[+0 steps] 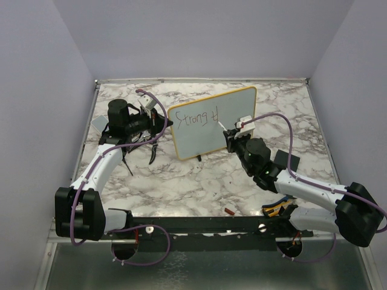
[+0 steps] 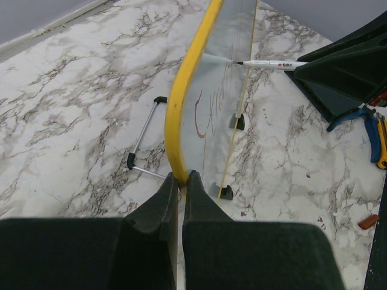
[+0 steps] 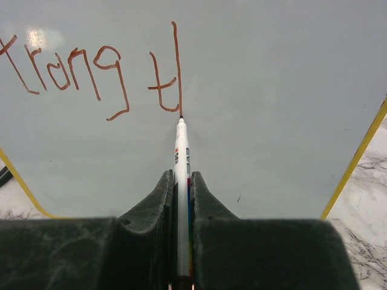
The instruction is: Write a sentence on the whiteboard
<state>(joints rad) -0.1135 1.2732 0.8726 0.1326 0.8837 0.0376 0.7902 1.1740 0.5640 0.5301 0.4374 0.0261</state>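
The whiteboard stands tilted at mid-table, pale with a yellow frame. It fills the right wrist view. The sentence reads "Strong t" plus one long stroke, in dark reddish marker. My left gripper is shut on the board's yellow left edge and holds it. My right gripper is shut on a white marker, whose tip touches the board at the end of the long stroke. The marker also shows in the left wrist view.
A wire stand with black ends lies behind the board. A small red cap lies near the front edge. A dark square slab is beside the right arm. Blue and yellow tools lie at the right.
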